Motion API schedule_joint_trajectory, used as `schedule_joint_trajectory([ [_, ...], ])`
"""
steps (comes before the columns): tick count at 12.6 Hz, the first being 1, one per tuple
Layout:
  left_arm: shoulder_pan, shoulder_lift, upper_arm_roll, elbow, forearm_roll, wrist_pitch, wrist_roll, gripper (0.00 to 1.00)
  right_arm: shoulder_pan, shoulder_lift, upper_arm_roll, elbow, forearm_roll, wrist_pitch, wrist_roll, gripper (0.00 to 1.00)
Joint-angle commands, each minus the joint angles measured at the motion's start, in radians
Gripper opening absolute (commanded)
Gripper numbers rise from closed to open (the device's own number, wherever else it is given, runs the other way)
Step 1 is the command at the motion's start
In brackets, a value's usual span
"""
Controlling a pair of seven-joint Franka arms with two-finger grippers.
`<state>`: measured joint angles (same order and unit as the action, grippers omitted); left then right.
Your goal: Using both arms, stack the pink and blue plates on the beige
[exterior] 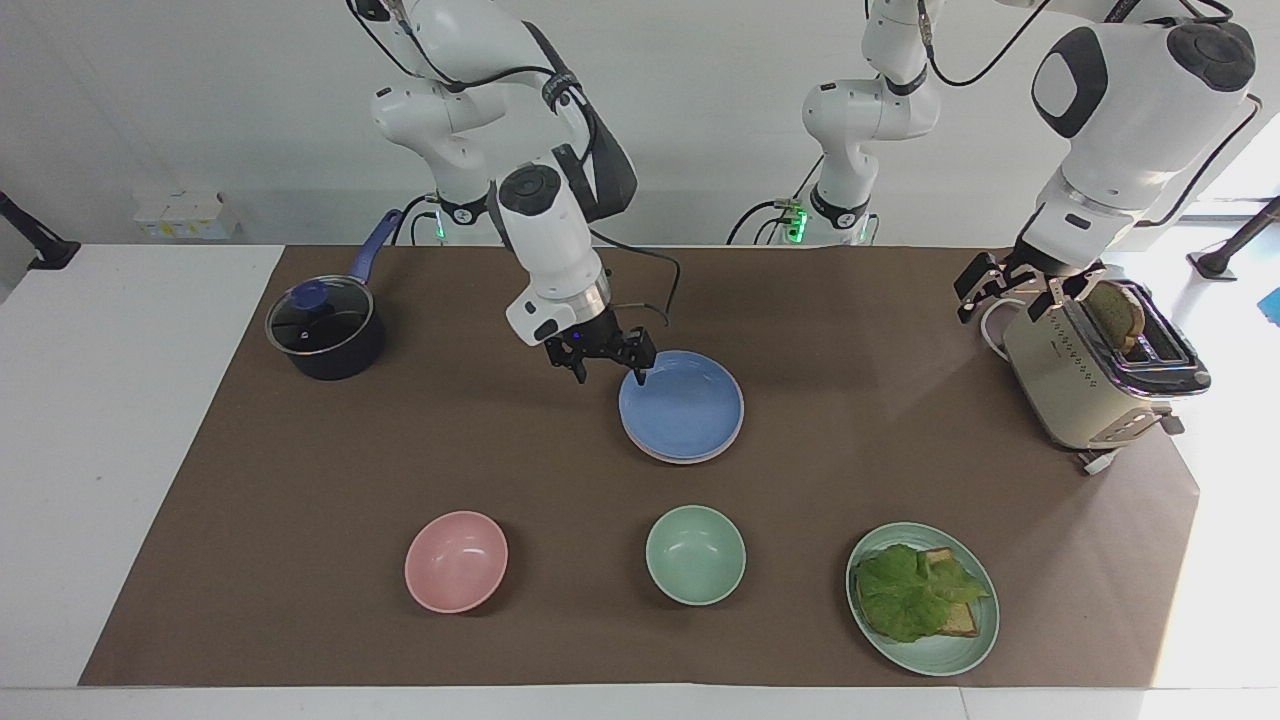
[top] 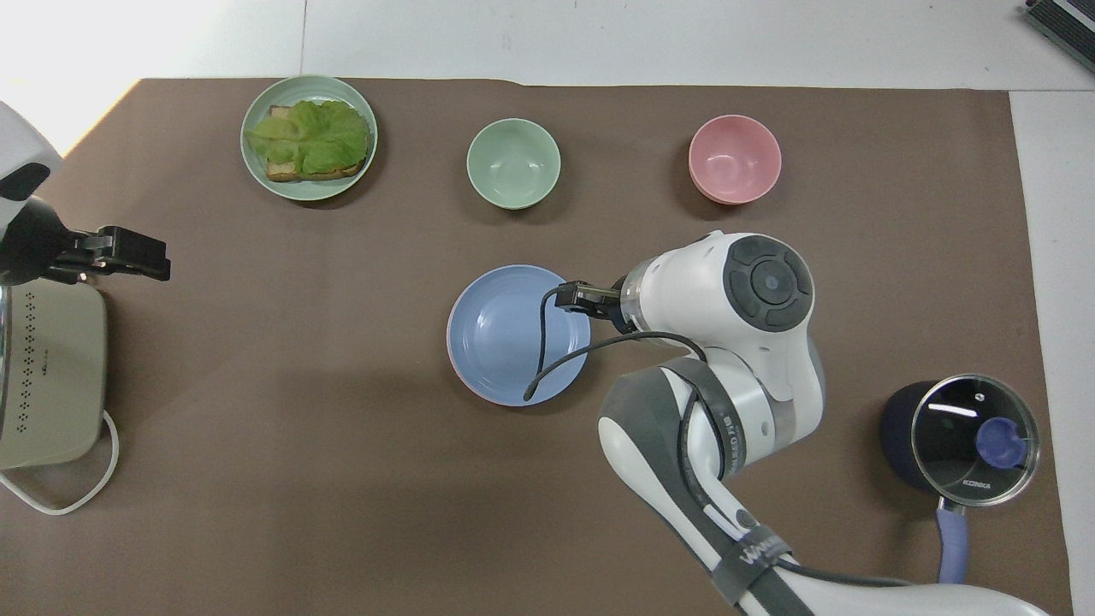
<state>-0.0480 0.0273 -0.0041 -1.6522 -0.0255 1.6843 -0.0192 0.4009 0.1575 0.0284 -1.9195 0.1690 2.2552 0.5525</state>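
Observation:
The blue plate (exterior: 682,405) (top: 513,335) lies flat on top of a stack in the middle of the mat. Under it only the thin pale rim of the pink plate (exterior: 668,458) shows. The beige plate is hidden beneath them. My right gripper (exterior: 610,373) hangs open well above the blue plate's rim on the side toward the right arm, with one fingertip over the rim and nothing held. In the overhead view the wrist covers only part of its fingers. My left gripper (exterior: 1005,293) (top: 115,253) waits open in the air beside the toaster.
A cream toaster (exterior: 1080,380) (top: 47,376) with bread stands at the left arm's end. A lidded dark pot (exterior: 322,330) (top: 962,436) stands at the right arm's end. Farther from the robots sit a pink bowl (exterior: 456,560), a green bowl (exterior: 695,554) and a green plate (top: 250,158) with lettuce and toast.

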Motion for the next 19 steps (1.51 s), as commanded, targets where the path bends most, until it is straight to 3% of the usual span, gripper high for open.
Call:
schedule_joint_trajectory([
  [1, 0.008, -0.006, -0.005, 0.009, 0.015, -0.021, 0.012, 1.0, -0.085, -0.1, 0.008, -0.013, -0.098, -0.075, -0.011, 1.0],
  [4, 0.008, -0.006, -0.005, 0.009, 0.015, -0.021, 0.012, 1.0, -0.186, -0.151, 0.007, 0.045, -0.105, -0.202, -0.054, 1.0],
  [9, 0.008, -0.006, -0.005, 0.009, 0.015, -0.021, 0.012, 1.0, -0.379, -0.167, 0.005, 0.189, -0.135, -0.39, -0.274, 1.0],
  [13, 0.008, -0.006, -0.005, 0.009, 0.015, -0.021, 0.012, 1.0, -0.402, -0.151, 0.008, 0.331, -0.239, -0.546, -0.316, 1.0],
  [19, 0.008, -0.006, -0.005, 0.009, 0.015, -0.021, 0.012, 1.0, -0.407, -0.139, 0.012, 0.401, -0.237, -0.693, -0.325, 1.0],
])
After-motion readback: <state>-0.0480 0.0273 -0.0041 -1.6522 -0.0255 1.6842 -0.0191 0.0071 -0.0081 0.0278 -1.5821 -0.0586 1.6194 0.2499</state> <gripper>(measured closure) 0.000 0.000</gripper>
